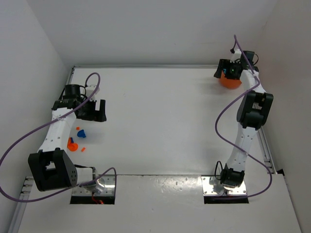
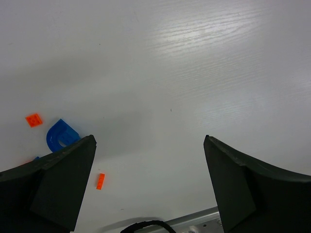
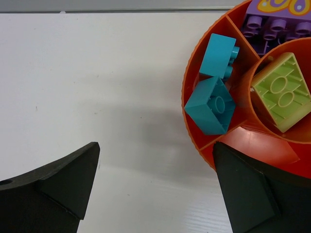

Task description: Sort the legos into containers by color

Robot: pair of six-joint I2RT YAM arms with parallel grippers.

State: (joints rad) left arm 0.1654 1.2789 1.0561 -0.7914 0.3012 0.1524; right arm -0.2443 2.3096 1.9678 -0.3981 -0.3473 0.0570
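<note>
Loose legos lie at the left of the table: a blue arch piece point(image 2: 60, 135) point(image 1: 80, 132), a small orange square point(image 2: 34, 119), an orange bar point(image 2: 100, 181) and a larger orange piece point(image 1: 72, 144). My left gripper point(image 2: 149, 138) point(image 1: 97, 114) hovers open just right of them, holding nothing. The round orange container point(image 3: 187, 87) point(image 1: 230, 80) stands at the far right. It holds two cyan bricks point(image 3: 210, 104), a purple brick point(image 3: 272, 24) and a yellow-green brick point(image 3: 282, 90) in separate compartments. My right gripper point(image 3: 156, 144) point(image 1: 224, 69) is open and empty, its right finger over the tub's rim.
A metal rail point(image 2: 194, 221) runs along the table's near edge, with a black cable in front of it. White walls close in the table at the back and on both sides. A purple cable point(image 1: 223, 116) loops beside the right arm.
</note>
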